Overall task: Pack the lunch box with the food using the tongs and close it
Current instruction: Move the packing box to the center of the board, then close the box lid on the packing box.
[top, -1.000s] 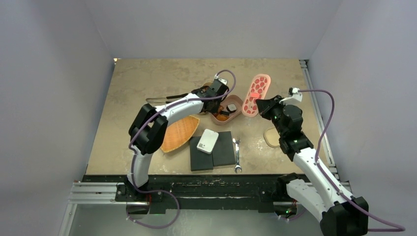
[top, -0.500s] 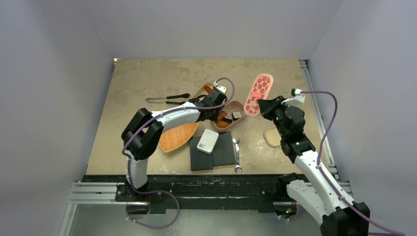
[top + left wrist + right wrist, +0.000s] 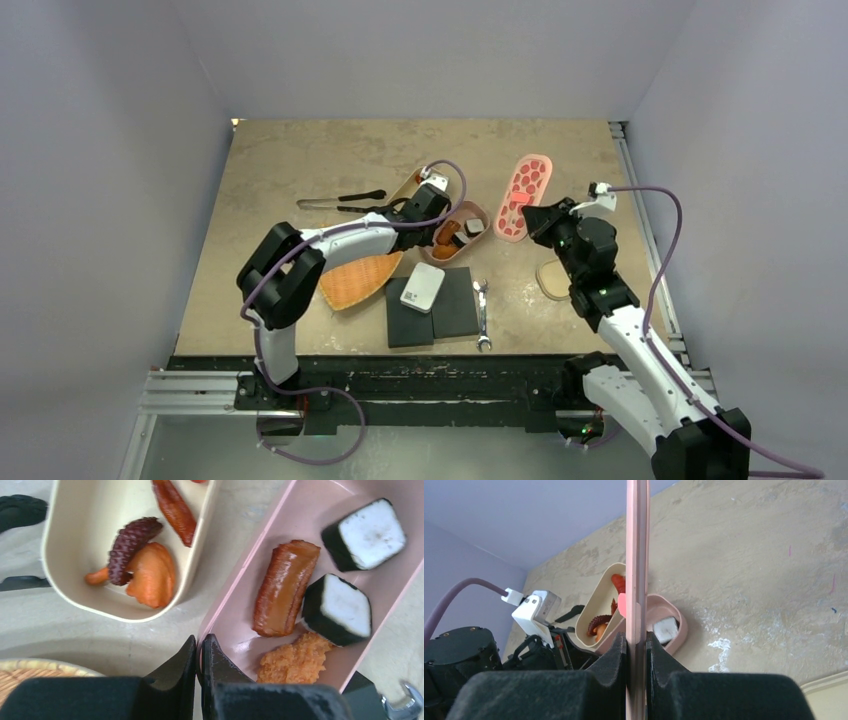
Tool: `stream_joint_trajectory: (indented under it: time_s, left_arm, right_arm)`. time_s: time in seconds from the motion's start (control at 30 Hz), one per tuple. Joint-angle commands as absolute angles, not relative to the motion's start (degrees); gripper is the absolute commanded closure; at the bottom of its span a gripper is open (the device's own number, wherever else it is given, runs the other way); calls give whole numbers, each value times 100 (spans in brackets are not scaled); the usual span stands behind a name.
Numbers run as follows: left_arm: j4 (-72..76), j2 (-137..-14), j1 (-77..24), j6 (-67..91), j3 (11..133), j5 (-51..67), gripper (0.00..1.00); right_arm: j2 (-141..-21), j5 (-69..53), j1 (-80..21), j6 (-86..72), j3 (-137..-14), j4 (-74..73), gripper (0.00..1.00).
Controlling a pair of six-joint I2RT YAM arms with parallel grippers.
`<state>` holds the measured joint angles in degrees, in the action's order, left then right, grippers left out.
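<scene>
The lunch box is pinned at its near-left corner: the left fingers are shut on the rim there, one inside the wall and one outside. Four pieces of food are seen in it. More is left in the cream tray just beside it on the left.

The lid is clamped by its right long edge in the right fingers and lies just right of the box, so the right arm is the one placed for closing. Whether its far end touches the bench cannot be told. The long axes are not lined up: the lid points away and the box lies slanted, so a turn would be needed before lowering.

The tongs lie unheld left of the tray, nearer the left arm. Open bench is found beyond, while the near side is crowded by the wrench and black pads.
</scene>
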<state>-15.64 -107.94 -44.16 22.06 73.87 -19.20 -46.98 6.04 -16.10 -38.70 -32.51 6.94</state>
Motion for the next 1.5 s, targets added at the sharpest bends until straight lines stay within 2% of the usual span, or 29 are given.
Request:
stream_joint_trajectory:
  time_s: [0.0, 0.07, 0.13, 0.17, 0.27, 0.33, 0.37, 0.4, 0.53, 0.73, 0.87, 1.03, 1.27, 1.47]
  left_arm:
    - [-1497, -10667, -4285, 2514, 7797, -2436, 100]
    - [-419, -10399, -4205, 2728, 7150, -1458, 100]
    - [-1214, -10755, -4775, 2264, 7682, -2562, 100]
    - [-1604, -10926, -4741, 2322, 7990, -2825, 100]
    - [-488, -10628, -4416, 2582, 7247, -1716, 100]
    - [-1020, -10635, -4487, 2680, 7495, -2534, 100]
    - [-976, -10583, -4194, 2960, 7366, -2281, 100]
    - [-556, -10459, -3939, 3153, 7068, -1552, 100]
    - [-708, -10579, -4187, 3470, 7184, -1951, 100]
    - [445, -10526, -4199, 4983, 6356, -1634, 99]
    - [961, -10480, -4403, 5243, 6063, -1128, 73]
    - [1285, -9956, -4380, 5297, 5523, -622, 54]
    - [501, -9240, -4096, 4457, 5675, -432, 41]
    - [299, -9020, -3664, 3747, 5839, 85, 36]
  right_arm:
    - [-4751, 434, -1586, -3988, -3204, 954, 100]
    - [-4787, 354, -1593, -4058, -3150, 1033, 100]
    - [-4833, 311, -1586, -4101, -3112, 1096, 100]
    - [-4860, 310, -1590, -4117, -3118, 1087, 100]
    - [-4887, 266, -1591, -4129, -3112, 1121, 100]
    - [-4878, 287, -1591, -4123, -3129, 1088, 100]
    - [-4871, 292, -1591, -4122, -3148, 1040, 100]
    - [-4855, 286, -1591, -4129, -3137, 1039, 100]
    - [-4878, 43, -1589, -4296, -2974, 1261, 100]
    - [-5113, -424, -1591, -4706, -2648, 1780, 100]
    - [-5349, -718, -1593, -4935, -2532, 2144, 100]
    - [-5705, -982, -1596, -5132, -2501, 2470, 100]
    - [-6184, -1256, -1597, -5336, -2588, 2922, 100]
    - [-6730, -1431, -1687, -5478, -2704, 3344, 100]
